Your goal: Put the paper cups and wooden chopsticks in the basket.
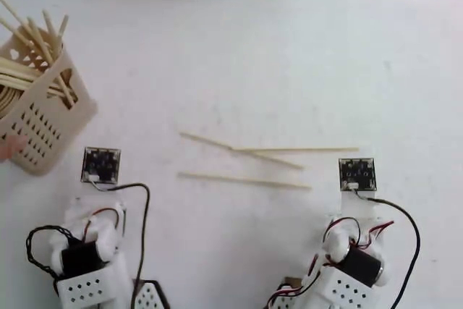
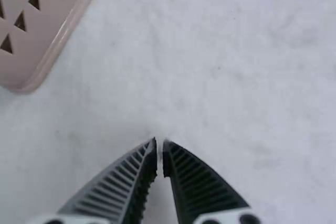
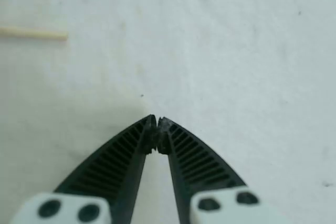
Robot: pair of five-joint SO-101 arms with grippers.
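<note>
While your two arms sat at the near edge of the tabletop [image 1: 253,56], three wooden chopsticks [image 1: 242,179] lay loose around its middle. The near chopstick ran roughly parallel to the near edge. The slanted chopstick [image 1: 217,143] lay just beyond it, and the far chopstick [image 1: 311,150] touched the slanted one with one end and pointed toward the right edge.

The basket [image 1: 43,117] stood tilted at the left edge, with a bundle of chopsticks [image 1: 36,41] sticking out of its top. Your left arm [image 1: 87,251] was near the basket, toward the near left corner. Its wrist view showed a corner of the basket [image 2: 37,30] off to one side and the left jaws closed tip to tip on nothing, over bare tabletop.

Your right arm [image 1: 347,258] was at the near edge right of the middle. The right jaws were also pressed together and empty — one chopstick end [image 3: 34,33] lay well apart from their tips.
</note>
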